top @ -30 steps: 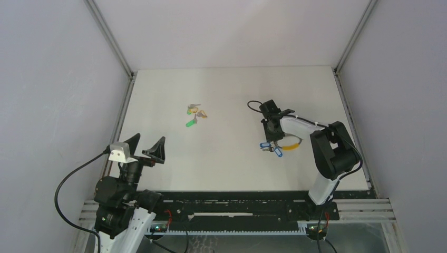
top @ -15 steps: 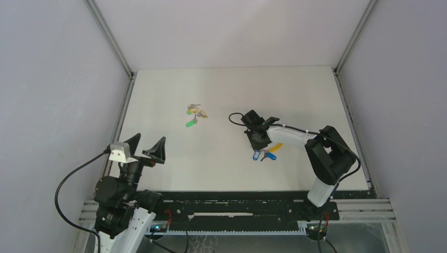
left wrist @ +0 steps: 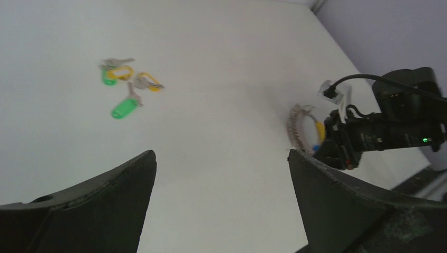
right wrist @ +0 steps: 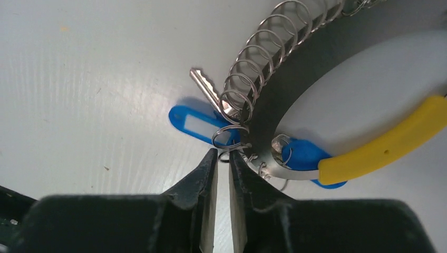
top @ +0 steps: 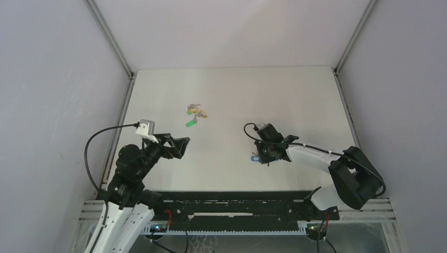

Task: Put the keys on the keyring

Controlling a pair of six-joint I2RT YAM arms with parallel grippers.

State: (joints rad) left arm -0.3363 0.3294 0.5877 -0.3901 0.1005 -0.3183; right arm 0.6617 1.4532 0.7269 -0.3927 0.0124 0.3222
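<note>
The table (top: 237,89) is white. The keyring (right wrist: 248,79) is silver with curly loops. There are blue keys (right wrist: 203,125), two green keys (left wrist: 124,109) and two yellow keys (left wrist: 150,84).

- keyring (right wrist: 263,58): bare silvery wire, coiled, is gleaming with a polished shine.
- blue keys (right wrist: 203,126): heads are showing as glossy plastic, one carrying a matt white insert; the blade is glinting as bright metal.
- green keys (left wrist: 124,108): heads are reading as smooth, shiny plastic.
- yellow band (right wrist: 390,145), lower right: is looking matt, plastic-like.
- right tool (right wrist: 224,158): is appearing as matt black plastic.
- counter (right wrist: 79,79): white, smooth, is giving off a soft sheen.
</note>
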